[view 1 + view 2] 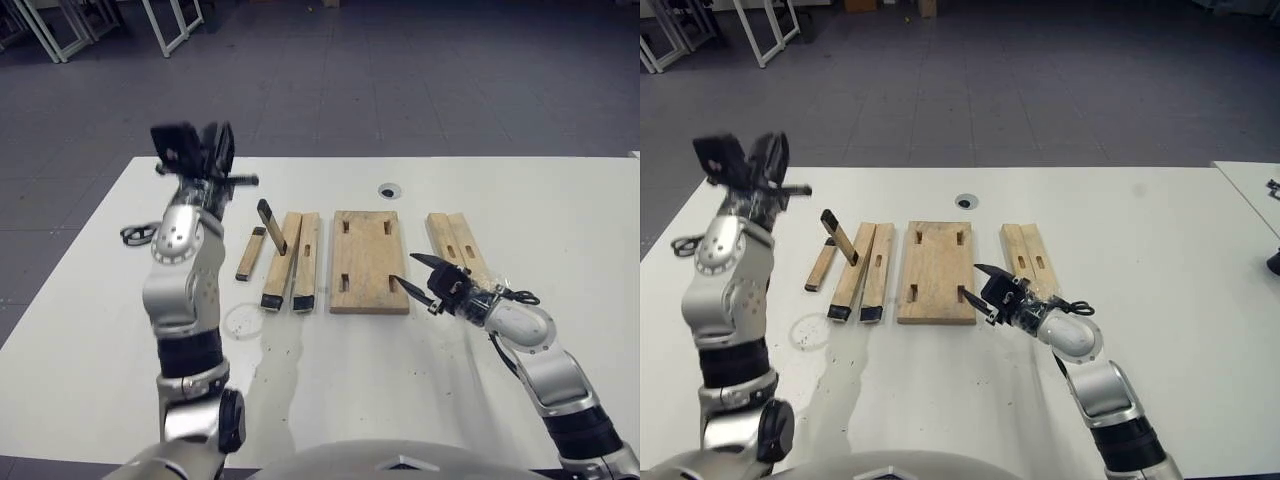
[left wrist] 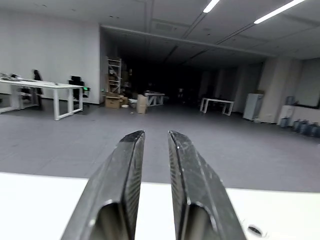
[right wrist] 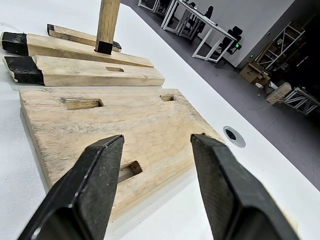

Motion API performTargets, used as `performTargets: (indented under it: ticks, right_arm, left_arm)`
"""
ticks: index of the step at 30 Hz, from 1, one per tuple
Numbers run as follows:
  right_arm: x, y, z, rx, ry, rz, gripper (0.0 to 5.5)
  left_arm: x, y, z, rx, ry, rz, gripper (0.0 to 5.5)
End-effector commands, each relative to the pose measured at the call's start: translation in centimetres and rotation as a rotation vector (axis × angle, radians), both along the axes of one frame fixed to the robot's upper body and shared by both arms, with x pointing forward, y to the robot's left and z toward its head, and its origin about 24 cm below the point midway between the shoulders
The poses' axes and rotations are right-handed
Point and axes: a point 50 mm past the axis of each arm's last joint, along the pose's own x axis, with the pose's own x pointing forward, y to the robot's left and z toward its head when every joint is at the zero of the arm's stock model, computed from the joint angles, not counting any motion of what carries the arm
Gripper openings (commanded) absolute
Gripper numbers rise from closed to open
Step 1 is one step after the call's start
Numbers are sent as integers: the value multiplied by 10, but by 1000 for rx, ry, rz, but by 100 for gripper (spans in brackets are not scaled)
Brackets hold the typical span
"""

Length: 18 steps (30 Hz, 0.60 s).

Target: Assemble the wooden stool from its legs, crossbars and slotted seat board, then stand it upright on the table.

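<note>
The slotted seat board (image 1: 368,262) lies flat mid-table. To its left lie two legs with black ends (image 1: 294,262); one crossbar (image 1: 271,226) stands tilted in the slot of the outer leg, and another crossbar (image 1: 251,253) lies flat beside them. Two more legs (image 1: 455,245) lie right of the board. My right gripper (image 1: 403,270) hovers open at the board's near right corner (image 3: 125,125), holding nothing. My left gripper (image 1: 222,135) is raised high over the table's far left, fingers (image 2: 125,170) nearly together and empty.
A small black cable loop sticks out from my left arm. A round cable hole (image 1: 388,190) sits behind the board. White tables (image 2: 45,90) stand in the room beyond. The table's near half is bare white surface (image 1: 400,380).
</note>
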Motion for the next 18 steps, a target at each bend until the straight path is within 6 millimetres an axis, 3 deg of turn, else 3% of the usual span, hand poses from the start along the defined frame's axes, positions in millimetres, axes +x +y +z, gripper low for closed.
performTargets:
  ticks: [1, 3, 6, 9, 18]
  right_arm:
    - [-2, -3, -2, -8, 9, -23, 244]
    - [-3, -5, -3, -11, 15, -28, 244]
    - [-5, -6, -5, -16, 23, -28, 244]
    - [-4, -7, -4, -21, 24, -25, 244]
    - [-2, -7, -4, -24, 25, -23, 244]
  left_arm:
    - [-60, -9, -71, 36, 137, 8, 114]
    - [-87, -14, -94, 59, 187, -32, 149]
    - [-105, -19, -114, 79, 251, -111, 200]
    - [-102, -21, -125, 86, 323, -138, 246]
    - [-80, -22, -154, 112, 552, -214, 249]
